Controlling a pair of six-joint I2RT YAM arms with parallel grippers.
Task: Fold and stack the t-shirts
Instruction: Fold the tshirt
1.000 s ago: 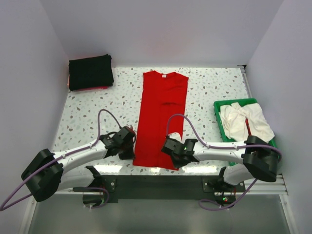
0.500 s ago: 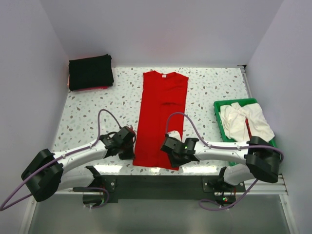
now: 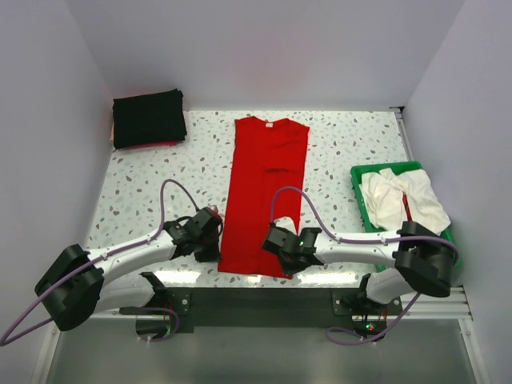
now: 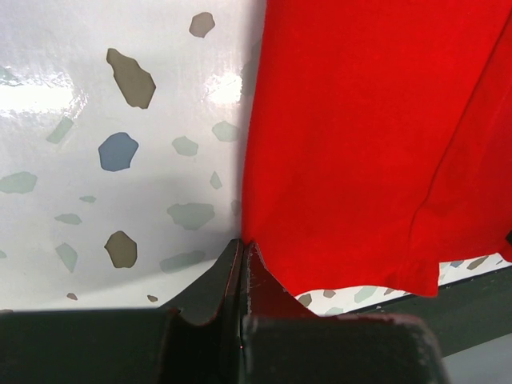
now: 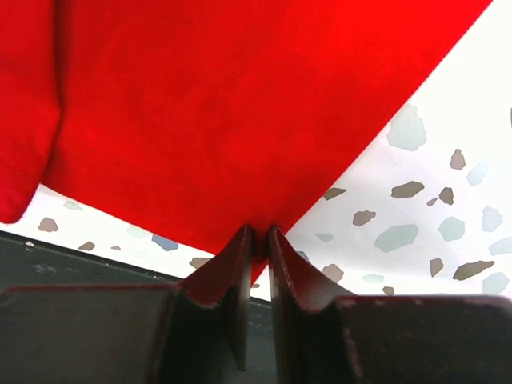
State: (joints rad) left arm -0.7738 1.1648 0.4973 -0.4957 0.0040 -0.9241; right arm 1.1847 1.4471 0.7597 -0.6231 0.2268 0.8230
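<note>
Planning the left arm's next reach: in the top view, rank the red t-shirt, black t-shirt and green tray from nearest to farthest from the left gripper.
1. The red t-shirt: centre, edge pinched by the left gripper.
2. The black t-shirt: folded, far-left corner.
3. The green tray: right edge.

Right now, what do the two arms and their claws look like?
Both the left arm and the right arm have white links between bulky black joint housings, and each trails a looping purple cable. The right wrist shows a small green light. The left claw and right claw each have two dark, flat fingers tapering to thin tips.
</note>
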